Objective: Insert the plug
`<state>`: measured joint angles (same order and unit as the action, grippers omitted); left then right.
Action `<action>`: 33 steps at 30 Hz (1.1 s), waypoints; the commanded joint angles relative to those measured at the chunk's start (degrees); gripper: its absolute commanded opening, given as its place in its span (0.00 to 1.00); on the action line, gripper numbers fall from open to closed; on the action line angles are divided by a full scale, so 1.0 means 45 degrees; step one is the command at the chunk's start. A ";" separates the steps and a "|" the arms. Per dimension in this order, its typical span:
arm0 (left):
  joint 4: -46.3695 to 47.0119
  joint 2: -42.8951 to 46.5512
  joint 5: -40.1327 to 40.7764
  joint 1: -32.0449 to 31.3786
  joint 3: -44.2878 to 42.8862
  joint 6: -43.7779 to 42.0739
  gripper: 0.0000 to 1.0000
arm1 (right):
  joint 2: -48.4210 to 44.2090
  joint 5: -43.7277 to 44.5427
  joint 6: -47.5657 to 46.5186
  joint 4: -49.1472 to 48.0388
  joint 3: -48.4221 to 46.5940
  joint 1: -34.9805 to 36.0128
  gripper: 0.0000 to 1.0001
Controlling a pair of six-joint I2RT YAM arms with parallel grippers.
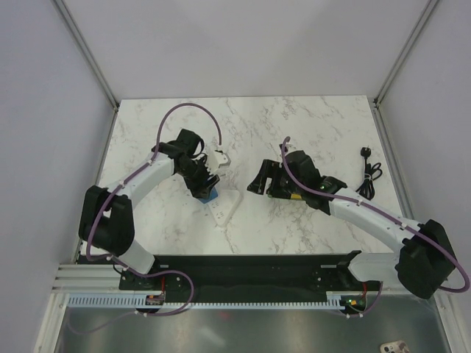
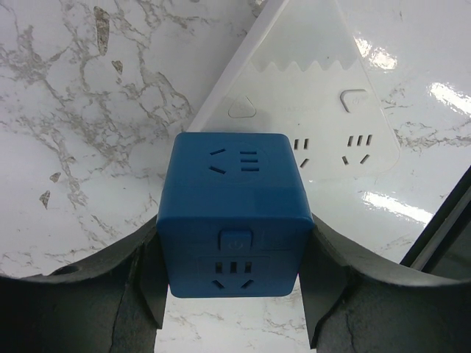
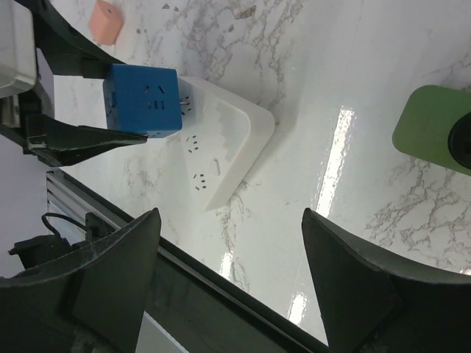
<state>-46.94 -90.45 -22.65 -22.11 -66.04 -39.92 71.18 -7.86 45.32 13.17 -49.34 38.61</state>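
Note:
The plug is out of view in both wrist views. My left gripper is shut on a blue cube with socket holes on its faces. Both fingers press its sides. The cube hangs tilted at one corner of a white triangular socket board, and its metal prongs point toward the board. My right gripper stands open to the right of the board, with nothing between its fingers.
A black plug with a thin cord lies at the table's right. A green object shows at the right edge of the right wrist view, a pink block at its top. A black rail runs along the near edge.

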 commanded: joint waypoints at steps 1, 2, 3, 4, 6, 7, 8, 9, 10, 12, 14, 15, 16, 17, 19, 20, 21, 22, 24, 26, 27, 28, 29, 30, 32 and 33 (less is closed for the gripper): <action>0.0645 -0.0328 -0.0163 -0.0340 -0.0012 0.0551 0.02 | 0.0198 -0.0070 0.0163 -0.0777 0.0261 -0.0026 0.85; 0.0626 -0.0367 -0.0045 -0.0399 0.0027 0.0571 0.02 | 0.0256 -0.0070 0.0163 -0.0836 0.0281 -0.0045 0.84; 0.0645 -0.0445 0.0053 -0.0419 0.0047 0.0609 0.02 | 0.0296 -0.0051 0.0163 -0.0875 0.0339 -0.0045 0.84; 0.0665 -0.0542 0.0151 -0.0438 0.0047 0.0648 0.02 | 0.0373 0.0104 0.0163 -0.0992 0.0475 -0.0045 0.82; 0.0782 -0.0563 0.0248 -0.0555 0.0163 0.0746 0.02 | 0.0530 0.0145 0.0222 -0.1168 0.0671 -0.0045 0.80; 0.0918 -0.0486 0.0365 -0.0594 0.0203 0.0785 0.02 | 0.0724 0.0067 0.0280 -0.1401 0.0865 -0.0026 0.80; 0.0977 -0.0427 0.0502 -0.0692 0.0319 0.0824 0.02 | 0.0822 -0.0146 0.0396 -0.1538 0.0964 -0.0025 0.79; 0.1016 -0.0407 0.0638 -0.0828 0.0359 0.0902 0.02 | 0.0862 -0.0206 0.0436 -0.1636 0.1042 -0.0025 0.77; 0.1075 -0.0368 0.0872 -0.0926 0.0379 0.0922 0.02 | 0.0959 -0.0226 0.0475 -0.1811 0.1178 -0.0006 0.76; 0.1075 -0.0407 0.1165 -0.1160 0.0359 0.1020 0.02 | 0.0922 -0.0207 0.0534 -0.1910 0.1258 0.0014 0.75; 0.1075 -0.0562 0.1362 -0.1278 0.0301 0.1117 0.02 | 0.0863 -0.0168 0.0515 -0.1930 0.1258 0.0014 0.75; 0.1075 -0.0602 0.1401 -0.1356 0.0262 0.1156 0.02 | 0.0824 -0.0187 0.0534 -0.1930 0.1219 0.0014 0.75; 0.1075 -0.0660 0.1402 -0.1357 0.0242 0.1176 0.02 | 0.0785 -0.0187 0.0515 -0.1911 0.1219 0.0014 0.75; 0.1094 -0.0719 0.1382 -0.1337 0.0242 0.1196 0.02 | 0.0746 -0.0207 0.0495 -0.1911 0.1219 0.0014 0.74; 0.1095 -0.0778 0.1304 -0.1356 0.0261 0.1196 0.02 | 0.0551 -0.0207 0.0515 -0.1833 0.1258 0.0014 0.74; 0.1211 -0.0836 0.1304 -0.1337 0.0300 0.1215 0.02 | 0.0473 -0.0188 0.0534 -0.1833 0.1277 0.0014 0.74; 0.1231 -0.0894 0.1285 -0.1318 0.0301 0.1235 0.02 | 0.0317 -0.0187 0.0515 -0.1775 0.1316 0.0014 0.74; 0.1231 -0.0972 0.1265 -0.1298 0.0243 0.1235 0.02 | 0.0238 -0.0187 0.0515 -0.1755 0.1316 0.0014 0.74; 0.1231 -0.1225 0.1168 -0.1298 0.0145 0.1157 0.02 | 0.0024 -0.0188 0.0515 -0.1658 0.1355 0.0014 0.73; 0.1173 -0.1363 0.1148 -0.1259 -0.0089 0.1176 0.02 | -0.0133 -0.0187 0.0495 -0.1579 0.1394 0.0014 0.73; 0.1134 -0.1538 0.1148 -0.1278 -0.0167 0.1176 0.02 | -0.0346 -0.0110 0.0495 -0.1521 0.1491 0.0014 0.73; 0.1114 -0.1617 0.1128 -0.1278 -0.0342 0.1176 0.02 | -0.0445 -0.0071 0.0515 -0.1539 0.1531 0.0014 0.73; 0.1095 -0.1734 0.1089 -0.1278 -0.0421 0.1254 0.02 | -0.0504 -0.0051 0.0495 -0.1540 0.1570 0.0014 0.73; 0.1095 -0.1793 0.1070 -0.1298 -0.0499 0.1274 0.02 | -0.0640 -0.0031 0.0515 -0.1501 0.1551 0.0014 0.73; 0.1134 -0.1949 0.0953 -0.1356 -0.0500 0.1469 0.02 | -0.0680 0.0008 0.0456 -0.1423 0.1532 0.0014 0.73; 0.1172 -0.1969 0.0894 -0.1357 -0.0442 0.1546 0.02 | -0.0719 0.0027 0.0437 -0.1364 0.1493 -0.0006 0.73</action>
<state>-43.09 -95.11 -18.74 -27.64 -69.71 -34.87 69.41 -8.23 47.31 7.03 -42.65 38.61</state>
